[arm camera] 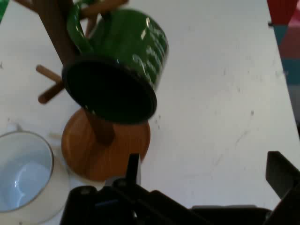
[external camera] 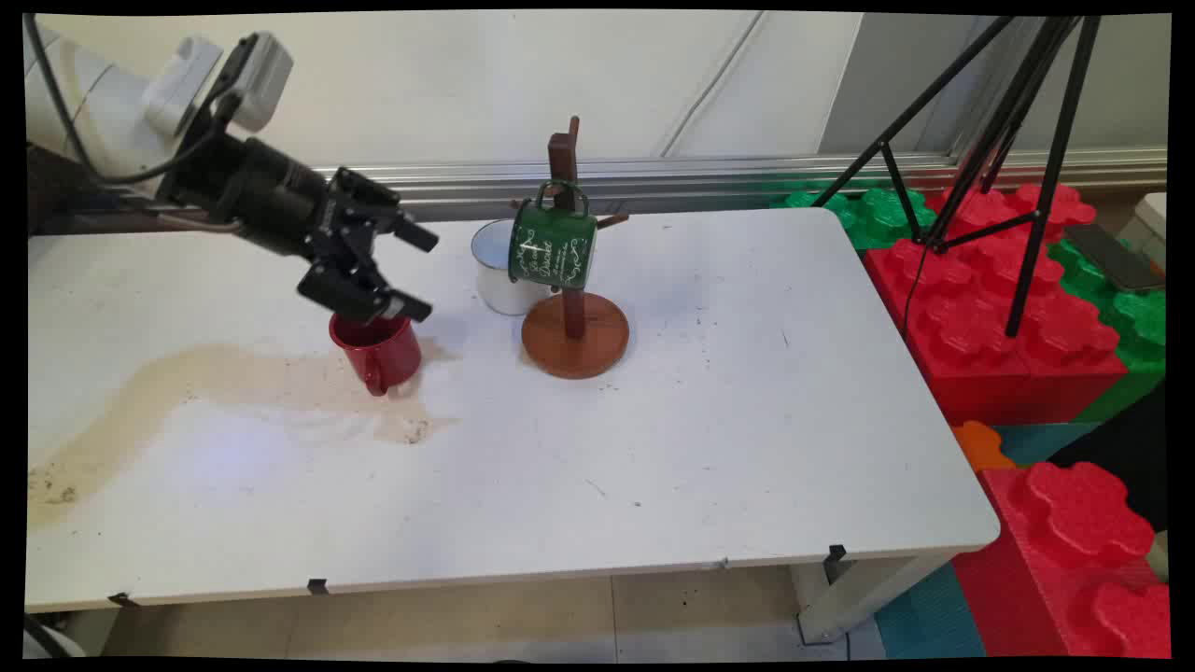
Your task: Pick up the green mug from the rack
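Observation:
My black gripper point(external camera: 418, 273) hangs open just above and right of a red mug point(external camera: 378, 352) that stands on the white table point(external camera: 709, 439); nothing is between the fingers. A wooden mug tree point(external camera: 572, 308) stands to the right, with a green mug point(external camera: 553, 245) hung by its handle on a peg. A white mug point(external camera: 497, 269) sits upright behind the tree's base. In the hand view the green mug point(arm camera: 124, 65) and the tree's round base point(arm camera: 108, 147) fill the upper left, the white mug point(arm camera: 28, 176) is at lower left, and the gripper point(arm camera: 206, 180) frames bare table.
My arm's brownish shadow point(external camera: 215, 383) runs across the table's left half, under the red mug. Big red and green toy blocks point(external camera: 1008, 308) and a black tripod point(external camera: 1008, 168) stand off the table's right side.

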Robot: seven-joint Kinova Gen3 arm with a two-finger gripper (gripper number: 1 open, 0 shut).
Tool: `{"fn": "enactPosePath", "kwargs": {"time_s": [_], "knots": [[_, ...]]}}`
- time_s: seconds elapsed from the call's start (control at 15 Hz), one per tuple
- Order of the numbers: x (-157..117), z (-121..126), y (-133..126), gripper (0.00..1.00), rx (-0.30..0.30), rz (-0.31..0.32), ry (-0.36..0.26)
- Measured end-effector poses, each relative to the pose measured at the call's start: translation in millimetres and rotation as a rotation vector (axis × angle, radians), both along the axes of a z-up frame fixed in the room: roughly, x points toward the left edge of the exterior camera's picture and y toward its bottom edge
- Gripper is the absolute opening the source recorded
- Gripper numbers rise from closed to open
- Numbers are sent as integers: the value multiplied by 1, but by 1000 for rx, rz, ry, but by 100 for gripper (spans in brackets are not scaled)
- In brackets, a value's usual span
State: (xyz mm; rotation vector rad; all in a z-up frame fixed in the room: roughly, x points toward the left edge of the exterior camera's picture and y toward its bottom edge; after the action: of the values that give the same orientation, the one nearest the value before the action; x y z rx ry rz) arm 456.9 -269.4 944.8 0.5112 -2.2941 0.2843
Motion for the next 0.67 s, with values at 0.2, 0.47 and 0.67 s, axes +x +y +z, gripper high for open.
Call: {"fn": "enactPosePath", "kwargs": {"time_s": [0.2,0.47,0.67], "knots": [[-6,0,-10,100,3,31,70],[-13,-9,-24,100,14,62,146],[-18,-19,-31,100,28,78,188]]}}
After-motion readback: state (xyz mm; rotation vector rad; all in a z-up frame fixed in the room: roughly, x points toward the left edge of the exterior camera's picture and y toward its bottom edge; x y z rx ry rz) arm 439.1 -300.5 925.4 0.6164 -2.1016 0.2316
